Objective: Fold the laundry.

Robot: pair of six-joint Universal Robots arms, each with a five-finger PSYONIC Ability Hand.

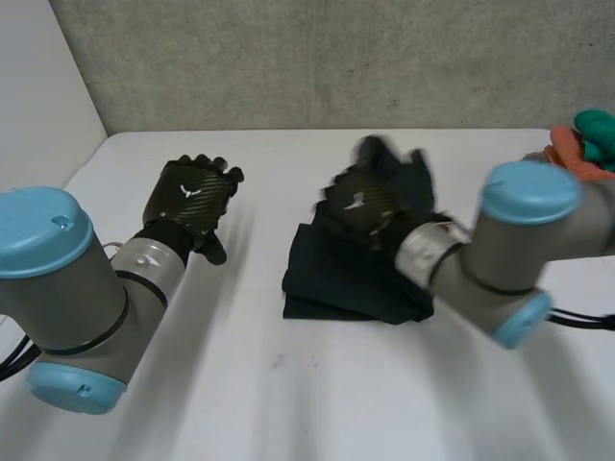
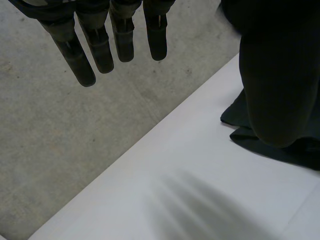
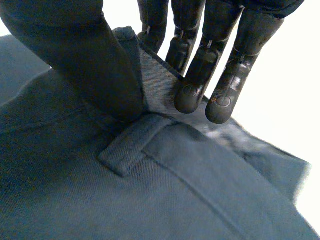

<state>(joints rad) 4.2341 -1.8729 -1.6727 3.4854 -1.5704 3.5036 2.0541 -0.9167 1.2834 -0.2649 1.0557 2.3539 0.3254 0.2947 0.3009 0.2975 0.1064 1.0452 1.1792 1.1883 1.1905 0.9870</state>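
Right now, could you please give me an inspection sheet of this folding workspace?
Surface: white table.
Job's things: dark blue trousers bunched mid-table, waistband and belt loop under the right hand.
Clutter: orange cloth and green cloth at the table's far right corner.
Hands: left hand open, apart from the trousers, touching nothing; right hand pinching the waistband beside the belt loop.
Cables: nothing seen near the trousers.
Surroundings: grey concrete wall behind the table.

The garment (image 1: 332, 279) is plain dark blue-grey, perhaps navy. The left robot hand (image 1: 192, 197) and right robot hand (image 1: 360, 199) are black with a carbon weave. The worktop (image 1: 288, 403) is white. At two o'clock lie an orange cloth (image 1: 567, 154) and a green cloth (image 1: 598, 130).
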